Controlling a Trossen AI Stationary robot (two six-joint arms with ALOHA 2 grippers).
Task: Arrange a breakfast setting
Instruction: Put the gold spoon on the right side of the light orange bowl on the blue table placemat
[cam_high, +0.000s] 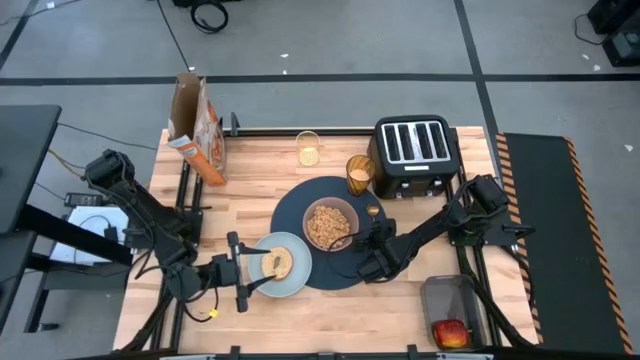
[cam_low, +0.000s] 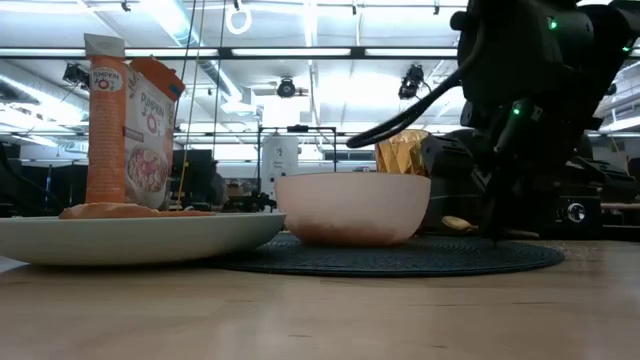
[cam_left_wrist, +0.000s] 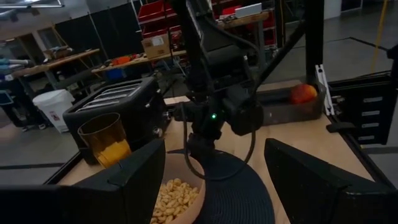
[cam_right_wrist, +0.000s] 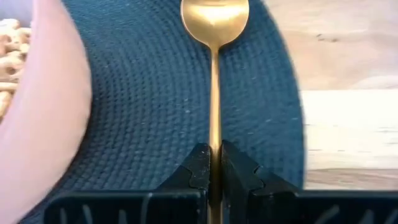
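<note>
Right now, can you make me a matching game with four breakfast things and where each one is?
Things:
1. bagel
2. cereal
3. spoon
4. apple

Places:
A. in the pink bowl
B. in the tray at the table's corner
C. on the pale-blue plate
D. pinched in the right gripper, over the dark-blue mat

Pairs: 1-C, 2-A, 3-D, 4-B
</note>
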